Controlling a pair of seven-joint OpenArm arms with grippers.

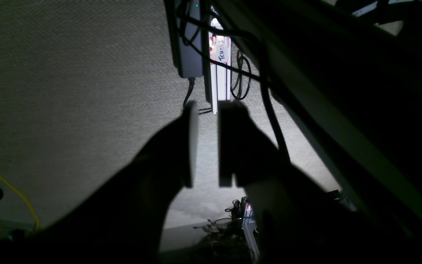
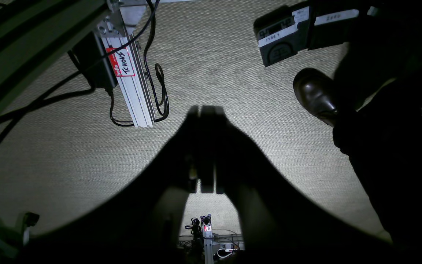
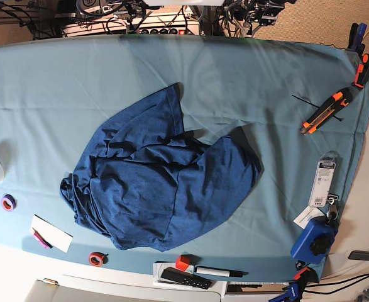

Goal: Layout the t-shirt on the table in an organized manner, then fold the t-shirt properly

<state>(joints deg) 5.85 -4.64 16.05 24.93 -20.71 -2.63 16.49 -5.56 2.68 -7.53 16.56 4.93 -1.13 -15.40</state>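
As seen from the base view, left to right:
Table [image 3: 58,75]: draped in light teal cloth, spanning nearly the whole view.
Purple tape ring [image 3: 8,202]: near the table's left edge.
White card [image 3: 51,233]: at the near-left corner, a pink item tucked beside it.
Red tape ring [image 3: 97,258]: on the near edge, just below the garment's hem.
T-shirt [image 3: 159,182]: dark navy, crumpled and partly folded over itself, lying at the table's middle, toward the near edge; one sleeve reaches toward the far edge.
Black remote [image 3: 185,277] and marker [image 3: 219,272]: on the near edge, beside a small red block [image 3: 182,262].
Orange utility knife [image 3: 322,112]: near the far-right corner.
Blue device [image 3: 314,241]: at the near-right corner.
Right gripper [image 2: 206,110]: right wrist view only, hanging over carpet; jaws pressed together, grasping nothing.
Left gripper [image 1: 208,106]: left wrist view only, over carpet; jaws parted by a narrow gap, nothing between them.
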